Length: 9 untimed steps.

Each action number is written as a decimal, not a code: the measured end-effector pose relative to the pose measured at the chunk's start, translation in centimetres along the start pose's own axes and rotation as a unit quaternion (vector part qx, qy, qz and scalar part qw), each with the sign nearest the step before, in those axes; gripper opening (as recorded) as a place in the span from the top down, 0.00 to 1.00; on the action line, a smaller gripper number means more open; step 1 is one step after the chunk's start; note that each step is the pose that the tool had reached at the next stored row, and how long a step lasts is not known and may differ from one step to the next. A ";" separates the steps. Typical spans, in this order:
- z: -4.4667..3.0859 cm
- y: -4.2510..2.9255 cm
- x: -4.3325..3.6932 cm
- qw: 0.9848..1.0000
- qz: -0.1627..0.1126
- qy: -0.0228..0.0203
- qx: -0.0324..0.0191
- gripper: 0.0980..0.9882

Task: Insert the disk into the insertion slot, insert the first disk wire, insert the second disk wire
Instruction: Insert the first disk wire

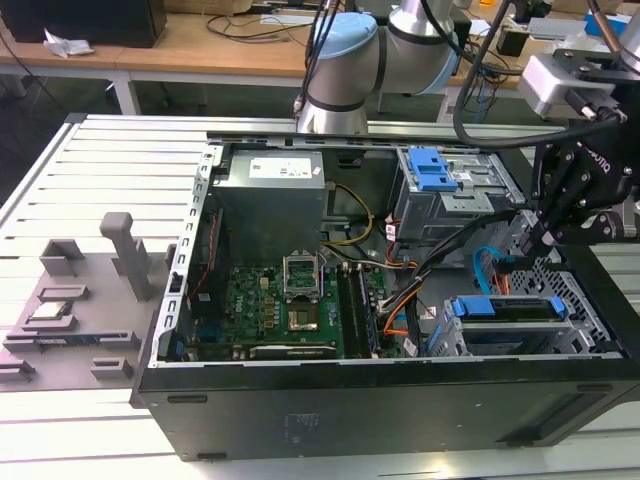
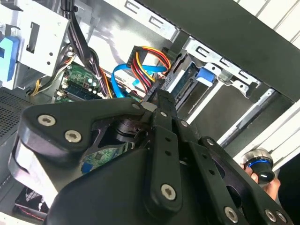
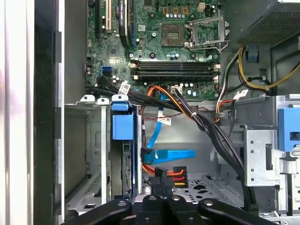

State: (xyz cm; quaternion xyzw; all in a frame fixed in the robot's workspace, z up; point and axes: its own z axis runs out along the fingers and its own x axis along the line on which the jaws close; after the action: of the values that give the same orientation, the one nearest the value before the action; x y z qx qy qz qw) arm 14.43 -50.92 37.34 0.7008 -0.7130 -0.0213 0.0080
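The disk (image 1: pixel 515 309) sits in the insertion slot (image 1: pixel 585 305) at the exterior view's right, its blue carrier (image 3: pixel 123 126) at the slot's mouth. A flat blue disk wire (image 3: pixel 171 153) ends in a connector (image 3: pixel 146 153) right against the disk's edge (image 3: pixel 127 164). My gripper (image 3: pixel 161 183) is shut on the black connector of a disk wire with red, orange and yellow strands (image 3: pixel 174 175), a short way from the disk. In the second wrist view the gripper (image 2: pixel 157 96) holds that same wire (image 2: pixel 147 58) beside the blue carrier (image 2: pixel 206 75). The exterior view has the gripper (image 1: pixel 530 245) low over the slot.
A taller grey cage with a blue latch (image 1: pixel 435 170) stands behind the slot. Black cable bundles (image 3: pixel 220 140) cross between motherboard (image 1: pixel 285 300) and cage. The power supply (image 1: pixel 272 205) fills the back corner. A hand holding a blue-ringed knob (image 2: pixel 260 166) shows outside the case.
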 end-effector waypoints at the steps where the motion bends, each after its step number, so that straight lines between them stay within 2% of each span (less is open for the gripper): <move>1: 0.08 0.00 -0.13 1.000 0.000 0.000 0.000 0.99; 8: 0.07 0.00 -0.14 1.000 0.000 0.000 0.000 0.98; 9: 0.07 0.00 -0.15 1.000 0.000 0.000 0.000 0.92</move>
State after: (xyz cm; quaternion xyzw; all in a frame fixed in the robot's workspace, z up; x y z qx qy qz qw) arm 14.43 -50.77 37.27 0.7008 -0.7130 -0.0212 0.0081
